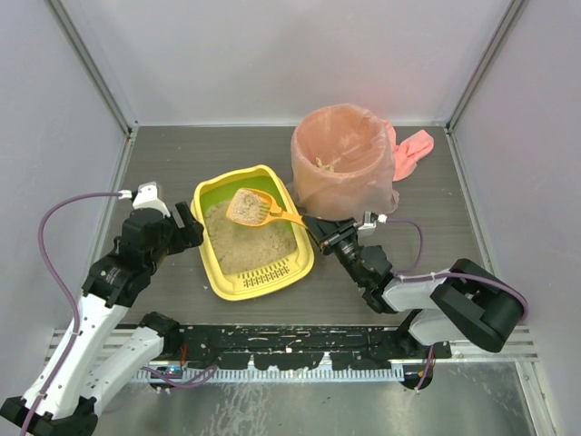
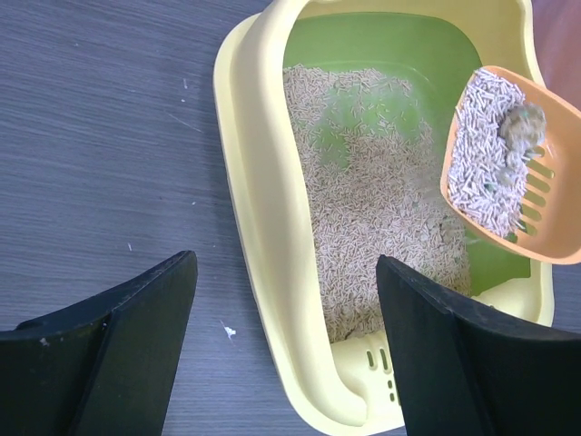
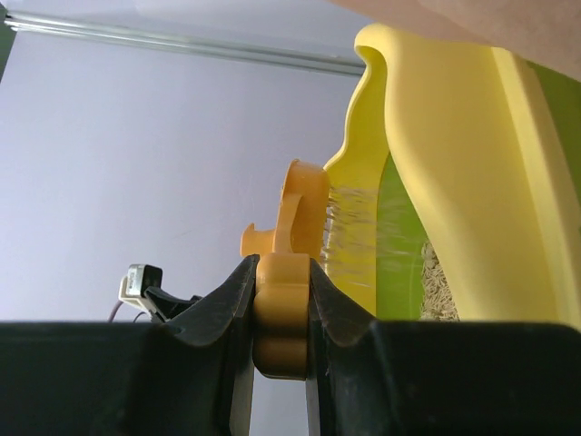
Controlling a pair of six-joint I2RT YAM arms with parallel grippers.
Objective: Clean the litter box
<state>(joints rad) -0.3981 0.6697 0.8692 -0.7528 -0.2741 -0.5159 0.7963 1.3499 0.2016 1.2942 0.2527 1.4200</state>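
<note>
The yellow litter box (image 1: 205,247) with green inner wall and beige litter sits mid-table, its slotted ledge toward me. My right gripper (image 1: 317,227) is shut on the handle of the orange slotted scoop (image 1: 251,207), holding it above the litter. In the left wrist view the scoop (image 2: 545,218) carries litter and a grey clump (image 2: 524,123). In the right wrist view the fingers (image 3: 234,300) clamp the handle (image 3: 281,309) and litter streams from the scoop. My left gripper (image 1: 188,227) is open, and in the left wrist view (image 2: 286,263) its jaws straddle the box's left rim (image 2: 259,200).
A round bin lined with a pink bag (image 1: 343,163) stands behind and right of the box, close to the right arm. A pink cloth (image 1: 414,151) lies beside it. Grey walls enclose the table on three sides.
</note>
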